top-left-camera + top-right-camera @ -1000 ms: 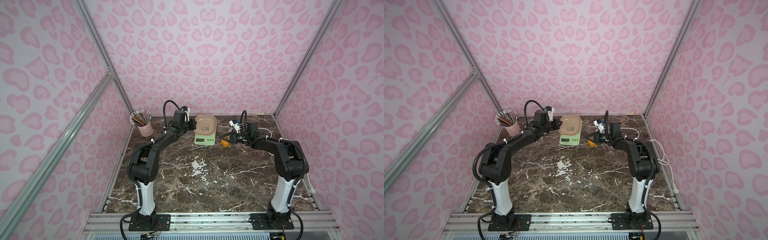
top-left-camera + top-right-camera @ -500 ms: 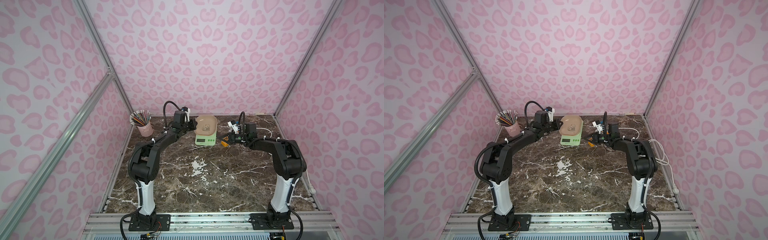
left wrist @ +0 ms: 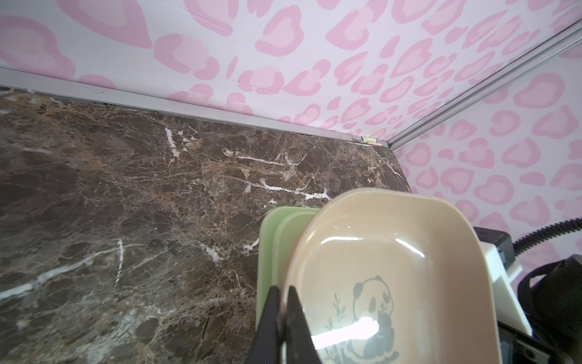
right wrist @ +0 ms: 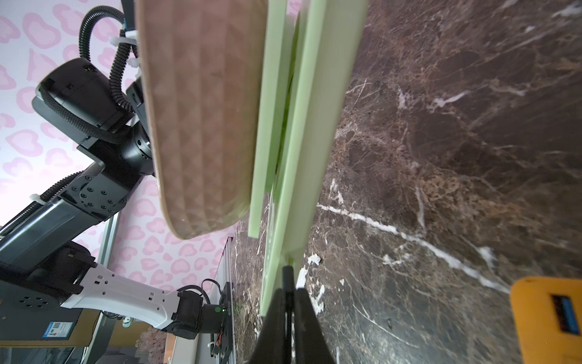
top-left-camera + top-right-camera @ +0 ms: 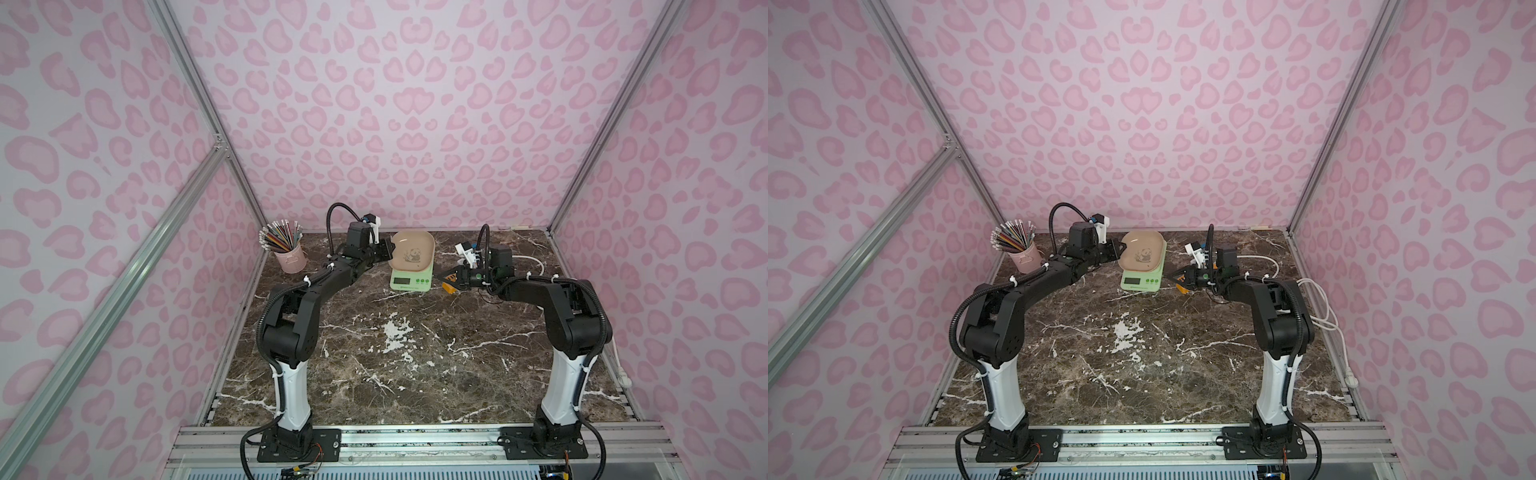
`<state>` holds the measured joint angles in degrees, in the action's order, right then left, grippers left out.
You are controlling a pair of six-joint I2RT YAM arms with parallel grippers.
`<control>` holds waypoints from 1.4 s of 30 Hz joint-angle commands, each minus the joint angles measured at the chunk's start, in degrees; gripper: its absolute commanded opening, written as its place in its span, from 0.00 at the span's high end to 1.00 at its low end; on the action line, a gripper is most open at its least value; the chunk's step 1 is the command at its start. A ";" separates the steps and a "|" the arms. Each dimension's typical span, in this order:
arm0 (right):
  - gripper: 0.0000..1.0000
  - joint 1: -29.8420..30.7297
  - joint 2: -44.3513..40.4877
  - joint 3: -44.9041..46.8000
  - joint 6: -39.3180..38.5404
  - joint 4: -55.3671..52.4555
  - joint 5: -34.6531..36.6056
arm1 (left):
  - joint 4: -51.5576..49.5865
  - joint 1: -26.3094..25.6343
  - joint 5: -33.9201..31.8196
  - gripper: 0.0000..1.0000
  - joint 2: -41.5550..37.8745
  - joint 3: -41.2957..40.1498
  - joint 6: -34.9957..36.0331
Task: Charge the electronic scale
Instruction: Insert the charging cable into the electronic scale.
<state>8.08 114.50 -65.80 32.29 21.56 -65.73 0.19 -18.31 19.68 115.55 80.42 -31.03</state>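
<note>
The electronic scale (image 5: 410, 281) is pale green and is held up above the back of the marble table, with a beige panda tray (image 5: 414, 252) on top. My left gripper (image 5: 389, 254) is shut on the tray's left rim; the left wrist view shows its fingertips (image 3: 273, 296) pinching that rim beside the tray (image 3: 393, 252). My right gripper (image 5: 443, 279) is at the scale's right side, shut on a thin black plug (image 4: 287, 274). The plug's tip meets the edge of the scale (image 4: 315, 126). Both top views show the scale (image 5: 1140, 281) between the two grippers.
An orange power strip (image 5: 451, 287) lies under the right gripper and shows again as the orange power strip (image 4: 548, 318) in the right wrist view. A white cable (image 5: 535, 262) runs along the back right. A pink cup of pencils (image 5: 291, 259) stands at the back left.
My right gripper has crept left, closer to the scale's right side. The left gripper and the tray have barely moved.
</note>
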 commanded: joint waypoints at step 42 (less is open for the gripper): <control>1.00 0.49 -0.76 0.14 -1.03 -0.39 0.70 | 9.70 0.20 5.26 0.95 -1.90 -2.02 -2.01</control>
<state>8.45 114.37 -65.84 30.44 19.16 -65.30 3.25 -18.15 20.99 114.59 78.39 -31.07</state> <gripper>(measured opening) 0.097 0.055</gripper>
